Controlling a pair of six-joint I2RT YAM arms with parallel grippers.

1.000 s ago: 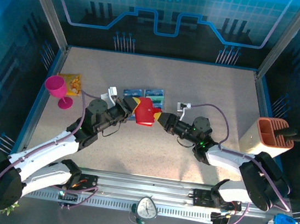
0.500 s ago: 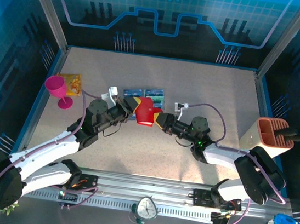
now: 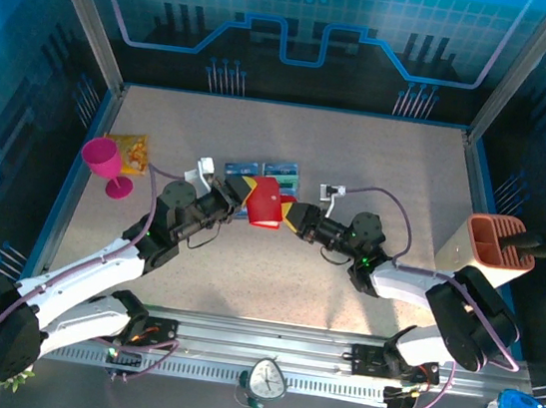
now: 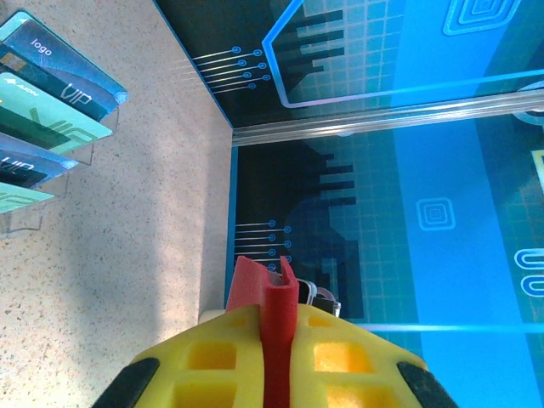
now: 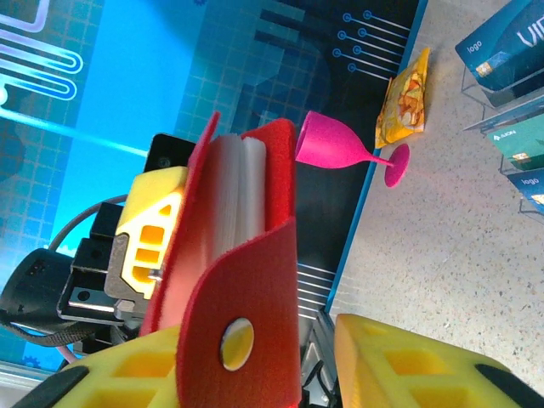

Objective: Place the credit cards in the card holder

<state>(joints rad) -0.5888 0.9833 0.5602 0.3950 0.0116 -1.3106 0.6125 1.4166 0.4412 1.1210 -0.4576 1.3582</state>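
Note:
The red card holder hangs above mid-table between both grippers. My left gripper is shut on its left edge; in the left wrist view the card holder stands edge-on, pinched between the yellow fingers of the left gripper. My right gripper is open around the right side of the card holder. The snap flap lies against one finger of the right gripper, with a gap to the other. Blue and teal credit cards stand in a clear rack behind.
A pink goblet and a yellow-orange packet sit at the far left. An orange-brown slotted organizer stands at the right edge. Blue walls border the table. A small clock rests on the front rail.
My right gripper has edged left, closer in on the card holder's flap side. The holder has shifted only slightly, and the left arm has stayed put.

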